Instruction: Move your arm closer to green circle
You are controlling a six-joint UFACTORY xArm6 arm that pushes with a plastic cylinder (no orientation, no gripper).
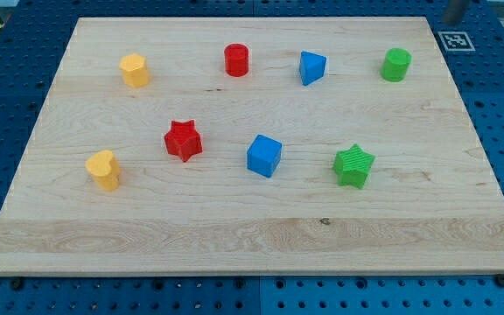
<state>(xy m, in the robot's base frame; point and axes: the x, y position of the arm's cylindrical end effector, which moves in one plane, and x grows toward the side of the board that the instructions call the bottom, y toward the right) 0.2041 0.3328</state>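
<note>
The green circle (pixel 396 65) stands near the wooden board's top right corner. A short piece of my rod shows at the view's top edge, and my tip (pixel 452 18) sits just past the board's top right corner, above and to the right of the green circle, not touching it. The blue triangular block (pixel 312 67) is left of the green circle. The green star (pixel 353 165) lies below it, toward the view's bottom.
On the wooden board (pixel 252 236) are also a red cylinder (pixel 236 60), a yellow hexagon (pixel 135 70), a red star (pixel 183 140), a blue cube (pixel 264 156) and a yellow heart-like block (pixel 103 170). A black-and-white marker tag (pixel 455 40) lies off the board's top right corner.
</note>
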